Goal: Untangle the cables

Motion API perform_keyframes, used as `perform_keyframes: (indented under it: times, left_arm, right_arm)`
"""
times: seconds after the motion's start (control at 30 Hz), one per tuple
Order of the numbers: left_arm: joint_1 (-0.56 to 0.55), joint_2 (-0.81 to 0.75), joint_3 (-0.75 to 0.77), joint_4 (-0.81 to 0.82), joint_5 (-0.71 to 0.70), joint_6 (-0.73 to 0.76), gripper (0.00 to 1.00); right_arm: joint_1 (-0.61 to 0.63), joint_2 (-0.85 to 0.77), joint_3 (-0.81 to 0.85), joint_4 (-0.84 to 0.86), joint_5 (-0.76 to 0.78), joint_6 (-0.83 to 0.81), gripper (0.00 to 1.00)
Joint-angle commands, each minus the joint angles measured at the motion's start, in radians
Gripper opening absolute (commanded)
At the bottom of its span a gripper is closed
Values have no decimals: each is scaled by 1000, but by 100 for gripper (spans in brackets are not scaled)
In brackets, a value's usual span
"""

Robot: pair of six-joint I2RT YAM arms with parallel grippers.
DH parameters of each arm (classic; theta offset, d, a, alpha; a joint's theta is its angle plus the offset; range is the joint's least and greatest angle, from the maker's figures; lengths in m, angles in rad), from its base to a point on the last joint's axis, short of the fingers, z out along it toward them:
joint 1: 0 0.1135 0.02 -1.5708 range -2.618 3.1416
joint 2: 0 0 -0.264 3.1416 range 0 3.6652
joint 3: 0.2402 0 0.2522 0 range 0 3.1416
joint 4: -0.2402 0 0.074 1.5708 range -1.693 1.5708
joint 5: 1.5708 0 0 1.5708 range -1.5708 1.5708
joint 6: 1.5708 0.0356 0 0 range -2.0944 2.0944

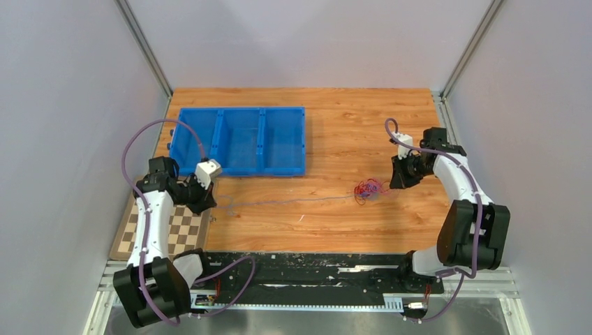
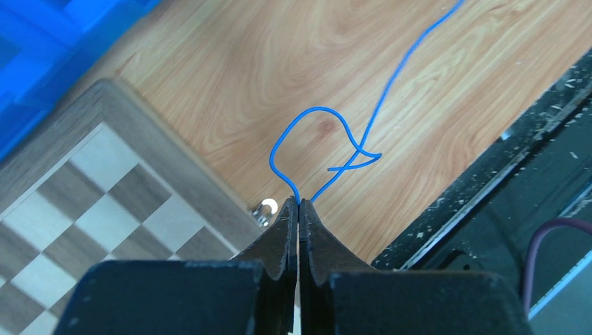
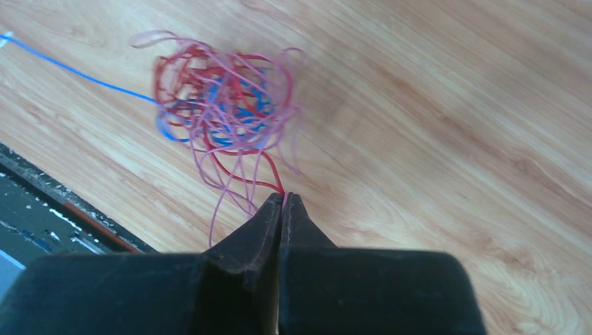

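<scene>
Presently, item one: left gripper (image 2: pixel 299 206); jaws pressed together on the end of the blue cable (image 2: pixel 394 77), which curls into a small crossed loop just ahead of the tips, then runs off over the table (image 2: pixel 209 56); position, beside the corner of the chessboard (image 2: pixel 84 209).

Item two: right gripper (image 3: pixel 282 199); jaws pressed together, pinching a red strand (image 3: pixel 258 180) at the near edge of the tangle (image 3: pixel 223 98).

Item three: the tangle itself, of red, pink and blue wire; lies on bare wood right of centre, just beside the right gripper, well apart from the blue three-compartment tray (image 1: pixel 241 139).

Handling note, as judgement: the step in hand looks like drawing the blue cable out; best done slowly and low along the wood, the right gripper anchoring the bundle so it does not drag; ease off if the ball cinches instead of paying out.

Not determinable: the blue cable's path inside the ball; whether the crossed loop is a knot or a mere overlap; whether a pink strand is caught with the red; the identity of a small shiny object by the left tips; the cable's run, faint from above.
</scene>
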Motion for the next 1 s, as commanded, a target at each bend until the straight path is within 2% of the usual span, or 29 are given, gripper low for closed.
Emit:
perform_keyframes:
  times: [0.0, 0.17, 0.27, 0.6, 0.7, 0.77, 0.87, 0.97]
  left_arm:
    - [106, 19, 47, -20, -41, 83, 0]
    - [215, 74, 52, -23, -105, 219, 0]
    - [269, 108, 70, -6, -125, 249, 0]
    - [413, 190, 165, 16, -125, 286, 0]
    - [430, 184, 242, -102, -44, 321, 0]
    - [427, 147, 301, -183, 71, 312, 0]
    - [399, 88, 400, -248, 222, 181, 0]
    - [392, 62, 524, -207, 296, 4, 0]
  right_arm:
    - [-114, 35, 21, 23, 26, -43, 0]
    - [-248, 86, 64, 61, 85, -109, 0]
    - [-298, 113, 74, 72, 100, -131, 0]
    - [-351, 134, 88, 113, 140, -139, 0]
    - [-350, 135, 101, 93, 85, -129, 0]
    - [-334, 135, 106, 69, 41, -107, 0]
    - [-302, 126, 97, 47, -16, -79, 0]
    - [-257, 107, 88, 46, -45, -49, 0]
